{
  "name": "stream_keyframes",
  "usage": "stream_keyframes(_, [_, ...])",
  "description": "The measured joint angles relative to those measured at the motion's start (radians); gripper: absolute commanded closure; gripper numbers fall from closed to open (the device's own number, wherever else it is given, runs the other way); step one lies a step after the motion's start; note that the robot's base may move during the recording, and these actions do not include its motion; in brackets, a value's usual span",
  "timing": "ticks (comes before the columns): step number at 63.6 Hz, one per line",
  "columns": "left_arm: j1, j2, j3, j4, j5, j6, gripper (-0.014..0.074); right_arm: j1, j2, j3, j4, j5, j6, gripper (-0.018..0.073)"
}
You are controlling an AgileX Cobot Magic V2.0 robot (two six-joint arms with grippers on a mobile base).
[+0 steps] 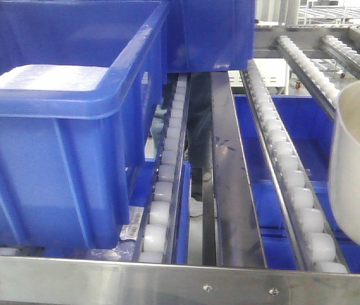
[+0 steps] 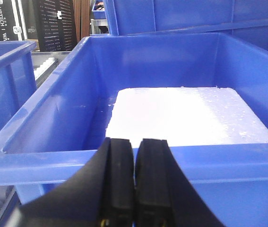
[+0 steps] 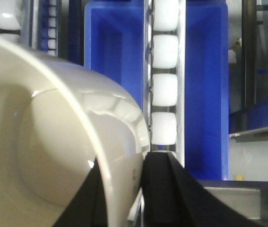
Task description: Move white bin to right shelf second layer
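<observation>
Holding the white bin (image 3: 53, 142) by its wall, my right gripper (image 3: 124, 189) has one finger inside and one outside the rim. Front view puts the bin at 3 o'clock, above the roller tracks (image 1: 287, 171) of the shelf level, seemingly not resting on them. My left gripper (image 2: 134, 179) is clenched on nothing, just before a blue crate (image 2: 124, 161) holding a white foam slab (image 2: 185, 118)

crate (image 1: 59, 127) left on rollers (image 1: 167, 171), bin (image 1: 357, 171) right
</observation>
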Motion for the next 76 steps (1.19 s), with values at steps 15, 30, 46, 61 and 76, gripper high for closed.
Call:
stream_keyframes(15, [0.0,0.0,0.0,0.0,0.0,0.0,0.0512,0.0,0.051,0.0,0.0,-0.026,0.0,0.0503])
stream_keyframes(30, [0.0,0.0,0.0,0.0,0.0,0.0,0.0512,0.0,0.079,0.001,0.0,-0.044,0.0,0.0503])
stream_keyframes(46, [0.0,0.0,0.0,0.0,0.0,0.0,0.0512,0.0,0.092,0.002,0.0,-0.044,0.0,0.0503])
stream_keyframes(61, [0.0,0.0,0.0,0.0,0.0,0.0,0.0512,0.0,0.092,0.002,0.0,-0.044,0.0,0.0427])
stream_keyframes(76, [0.0,0.0,0.0,0.0,0.0,0.0,0.0512,0.0,0.097,0.002,0.0,-0.058,0.0,0.0036])
